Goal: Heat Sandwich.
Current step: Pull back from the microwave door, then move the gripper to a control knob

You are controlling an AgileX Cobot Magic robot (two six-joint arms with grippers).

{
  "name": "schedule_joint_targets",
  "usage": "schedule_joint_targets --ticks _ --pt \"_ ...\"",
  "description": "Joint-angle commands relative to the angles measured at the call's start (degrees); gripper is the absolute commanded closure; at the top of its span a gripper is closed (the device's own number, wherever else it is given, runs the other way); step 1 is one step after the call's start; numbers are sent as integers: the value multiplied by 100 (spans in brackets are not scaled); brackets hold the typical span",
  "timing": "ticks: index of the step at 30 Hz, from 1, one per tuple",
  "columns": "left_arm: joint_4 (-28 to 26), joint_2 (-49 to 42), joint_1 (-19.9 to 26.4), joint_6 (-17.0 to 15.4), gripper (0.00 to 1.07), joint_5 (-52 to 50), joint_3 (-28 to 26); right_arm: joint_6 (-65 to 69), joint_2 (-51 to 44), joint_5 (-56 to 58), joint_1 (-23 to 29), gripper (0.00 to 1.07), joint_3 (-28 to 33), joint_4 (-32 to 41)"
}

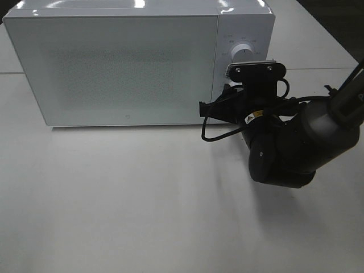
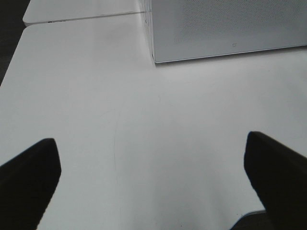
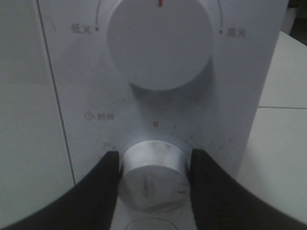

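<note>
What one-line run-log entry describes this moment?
right gripper: closed on timer knob | left gripper: open over table | microwave: door shut | sandwich: not visible

A smooth white tabletop fills the view under even light. A thin seam crosses at eleven o'clock, and dark floor shows at ten o'clock.

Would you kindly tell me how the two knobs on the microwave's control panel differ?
The upper knob is clean white and untouched; the lower knob looks greyer, scuffed, and is pinched by the right gripper. The upper knob's red mark lies at its top; the lower knob's sits off to one side. Both are round.
</note>
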Motion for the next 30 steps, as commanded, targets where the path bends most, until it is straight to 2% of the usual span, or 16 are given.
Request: schedule_joint_targets --ticks 1,17,30 --pt "-23 -166 17 -6 3 -34 0 29 -6 11 -23 97 -40 -74" --pt "-23 -166 17 -6 3 -34 0 665 -6 11 -23 95 -40 -86" --pt "-23 -166 17 -6 3 -34 0 3203 -6 6 -23 95 -40 -80"
